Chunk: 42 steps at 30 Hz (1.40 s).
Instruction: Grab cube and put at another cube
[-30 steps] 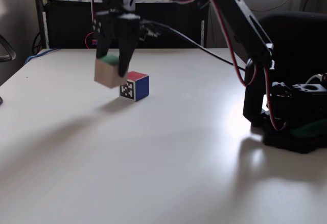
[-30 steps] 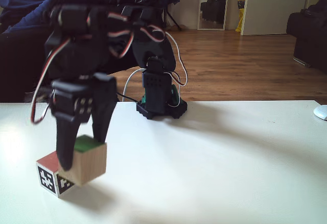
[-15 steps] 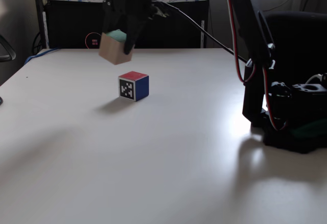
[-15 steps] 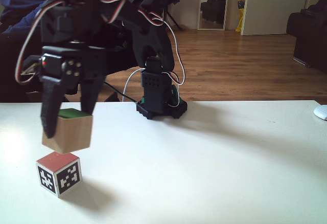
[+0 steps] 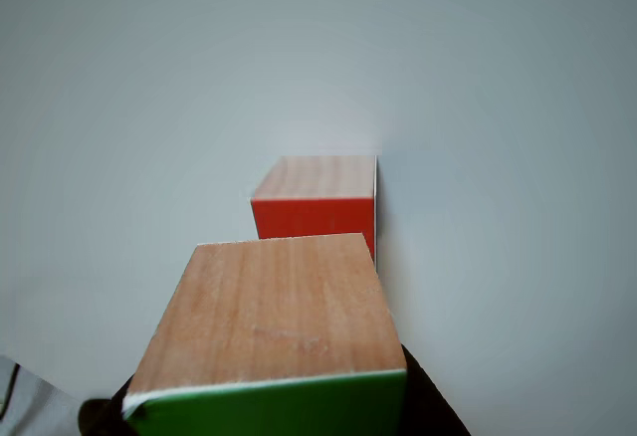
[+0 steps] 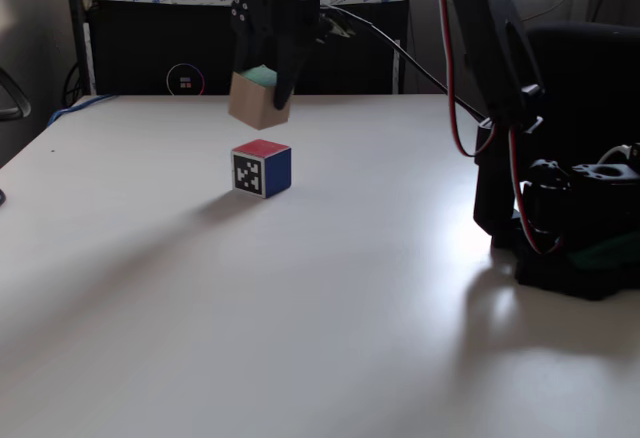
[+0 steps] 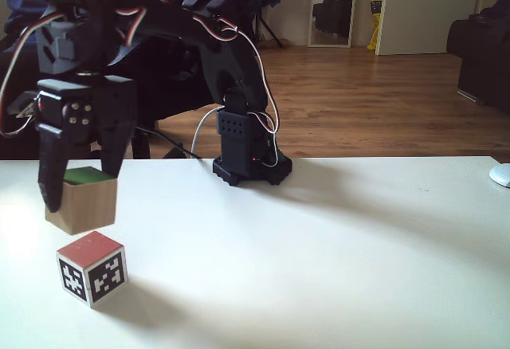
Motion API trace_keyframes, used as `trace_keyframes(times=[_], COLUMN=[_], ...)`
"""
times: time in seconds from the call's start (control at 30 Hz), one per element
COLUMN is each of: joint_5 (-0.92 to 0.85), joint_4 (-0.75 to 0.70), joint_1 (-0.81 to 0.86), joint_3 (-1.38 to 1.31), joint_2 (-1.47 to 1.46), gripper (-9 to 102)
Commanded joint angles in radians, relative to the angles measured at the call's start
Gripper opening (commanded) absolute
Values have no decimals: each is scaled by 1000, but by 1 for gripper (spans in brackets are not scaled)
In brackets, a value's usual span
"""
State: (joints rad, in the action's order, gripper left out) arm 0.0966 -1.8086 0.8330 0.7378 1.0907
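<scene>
1. Other view: the cube, its green face at the bottom of the picture, sits in the foreground. The red-faced cube lies beyond it on the table, offset a little right of it. The grasp itself is not readable here.

2. A fixed view: the gripper is clamped on the cube, which hangs tilted in the air, above the red-faced cube and apart from it. The arm's base stands well right of the red-faced cube.

3. A fixed view: the gripper pinches the cube, just above the red-faced cube and shifted left of it.

4. Risk, as I judge it: lowered from here, the tilted, off-centre cube could catch an edge of the red-faced cube, shove it, or slide off when let go.
</scene>
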Motion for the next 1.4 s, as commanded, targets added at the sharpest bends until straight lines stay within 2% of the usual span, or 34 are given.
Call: trace_keyframes(times=[0.0,0.93,1.1,1.37], joint_5=[-14,6,11,14], joint_4=[3,15,6,3], joint_1=[9,-15,-25,-29], joint_3=[0,-49,-54,-55], joint_2=[63,-77,-75,-72], gripper=[6,6,10,23])
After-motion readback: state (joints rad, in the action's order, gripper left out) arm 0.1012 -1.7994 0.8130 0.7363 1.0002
